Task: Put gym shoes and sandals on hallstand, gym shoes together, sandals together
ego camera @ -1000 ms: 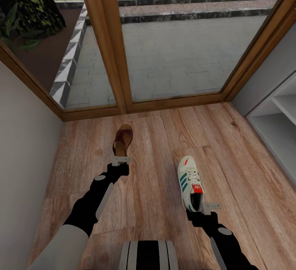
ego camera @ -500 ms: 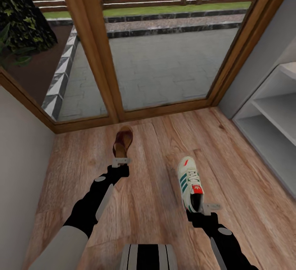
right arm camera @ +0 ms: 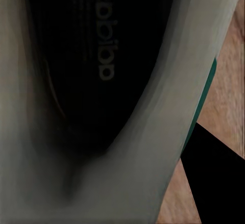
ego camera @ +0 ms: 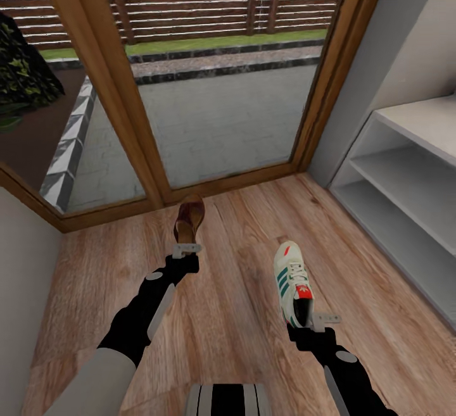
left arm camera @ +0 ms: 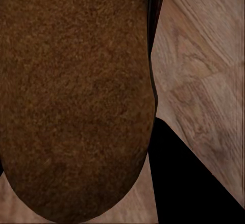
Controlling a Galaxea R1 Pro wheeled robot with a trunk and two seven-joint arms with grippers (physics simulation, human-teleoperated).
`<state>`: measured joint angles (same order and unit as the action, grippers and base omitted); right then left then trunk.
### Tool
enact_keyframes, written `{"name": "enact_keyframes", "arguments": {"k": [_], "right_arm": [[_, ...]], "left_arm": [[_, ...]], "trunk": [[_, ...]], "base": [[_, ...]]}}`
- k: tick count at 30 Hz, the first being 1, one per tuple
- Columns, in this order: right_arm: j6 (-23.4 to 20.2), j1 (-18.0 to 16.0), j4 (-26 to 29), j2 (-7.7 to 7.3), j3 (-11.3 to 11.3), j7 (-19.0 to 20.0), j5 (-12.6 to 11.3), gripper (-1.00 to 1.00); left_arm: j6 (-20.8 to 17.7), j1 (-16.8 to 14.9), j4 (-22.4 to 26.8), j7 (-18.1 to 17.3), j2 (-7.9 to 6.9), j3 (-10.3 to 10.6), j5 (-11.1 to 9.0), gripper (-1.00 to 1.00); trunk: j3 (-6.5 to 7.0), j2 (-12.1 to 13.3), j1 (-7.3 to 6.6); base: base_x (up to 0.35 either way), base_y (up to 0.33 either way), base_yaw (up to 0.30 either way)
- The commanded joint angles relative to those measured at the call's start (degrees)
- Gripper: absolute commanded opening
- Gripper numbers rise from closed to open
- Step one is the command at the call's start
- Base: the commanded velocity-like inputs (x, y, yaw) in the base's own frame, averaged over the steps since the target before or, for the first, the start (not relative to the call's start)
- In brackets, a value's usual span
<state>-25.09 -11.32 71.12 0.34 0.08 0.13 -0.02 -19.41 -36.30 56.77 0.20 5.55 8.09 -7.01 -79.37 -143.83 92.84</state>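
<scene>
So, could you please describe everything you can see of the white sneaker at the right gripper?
The gym shoe is a white lace-up sneaker with green side stripes, a red-orange tongue patch, a red mark near the toe and a dark inside; printed lettering shows on its insole in the right wrist view. Its toe points away from the robot. The right gripper meets its heel end, apparently gripping it. Whether it rests on the wood floor or is lifted cannot be told.

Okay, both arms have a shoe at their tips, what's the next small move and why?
Probably keep turning toward the shoe rack at the right. The left gripper is at the heel of a sandal and the right gripper at the heel of a sneaker, while the rack's shelves sit off to the side.
</scene>
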Motion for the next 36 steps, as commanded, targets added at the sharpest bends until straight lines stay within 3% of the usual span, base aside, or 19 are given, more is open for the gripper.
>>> {"name": "enact_keyframes", "arguments": {"k": [1, 5, 16, 26, 36], "right_arm": [[-0.3, 0.0, 0.1, 0.01, 0.0, 0.0, 0.0, -1.00], [-0.3, 0.0, 0.1, 0.01, 0.0, 0.0, 0.0, -1.00], [-0.3, 0.0, 0.1, 0.01, 0.0, 0.0, 0.0, -1.00], [-0.3, 0.0, 0.1, 0.01, 0.0, 0.0, 0.0, -1.00], [-0.3, 0.0, 0.2, 0.01, 0.0, 0.0, 0.0, -1.00]], "left_arm": [[-0.4, 0.0, 0.1, 0.0, -0.01, 0.0, -0.4, -1.00], [-0.4, 0.0, 0.1, 0.0, -0.06, 0.0, -0.4, -1.00], [-0.4, 0.0, 0.1, 0.0, -0.10, 0.0, -0.4, -1.00], [-0.5, 0.0, 0.1, 0.0, -0.10, 0.0, -0.4, -1.00], [-2.2, 0.0, 0.2, 0.0, -0.10, -0.1, -0.4, -1.00]], "trunk": [[0.27, 0.0, -0.03], [1.49, 0.1, -0.14], [2.46, 0.1, -0.14], [3.09, 0.1, -0.14], [3.58, 0.1, -0.14]], "base": [[0.000, 0.000, -0.189], [0.000, 0.000, -0.173], [-0.003, 0.006, -0.157], [-0.075, 0.200, -0.092], [-0.004, 0.026, -0.137]]}}
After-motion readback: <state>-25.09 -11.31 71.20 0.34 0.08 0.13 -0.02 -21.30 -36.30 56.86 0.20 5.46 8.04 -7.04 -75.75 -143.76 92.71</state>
